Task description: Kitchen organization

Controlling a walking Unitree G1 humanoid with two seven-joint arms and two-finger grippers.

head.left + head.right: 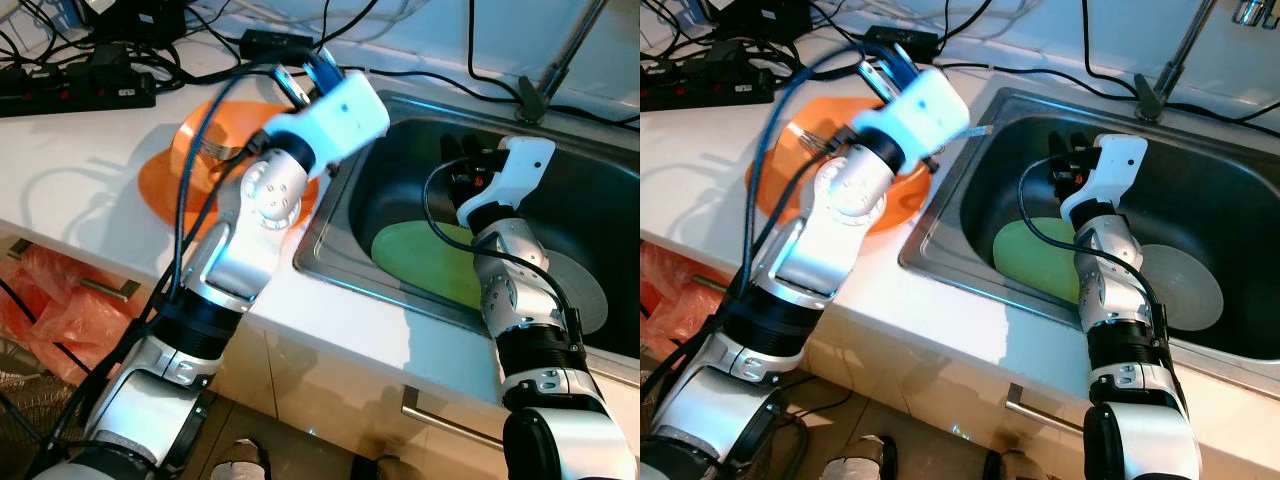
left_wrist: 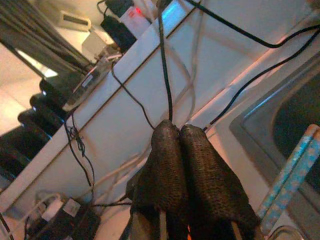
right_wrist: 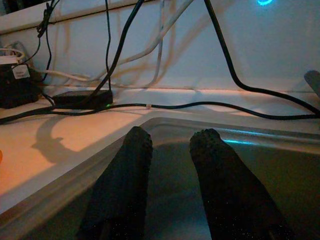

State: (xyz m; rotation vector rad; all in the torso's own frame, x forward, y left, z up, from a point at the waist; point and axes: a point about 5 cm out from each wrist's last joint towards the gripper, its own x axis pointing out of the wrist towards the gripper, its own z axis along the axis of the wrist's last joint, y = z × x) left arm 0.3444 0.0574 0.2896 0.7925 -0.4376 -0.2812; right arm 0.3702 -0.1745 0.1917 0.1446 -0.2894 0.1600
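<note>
Two dishes wait in your steel sink: a round lime-green plate and a flat grey disc. Your right gripper hovers above, fingers apart, empty. Left gripper, pinched shut, sits over the orange plastic plate. I'd move the left gripper left by the orange plate next.

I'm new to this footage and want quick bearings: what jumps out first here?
The orange plate on the white counter beside the sink catches the eye, with the left gripper, fingers shut, raised over it. In the steel sink lie a green plate and a grey plate, with the right gripper open above the basin. Black cables and a power strip clutter the counter's back.
</note>
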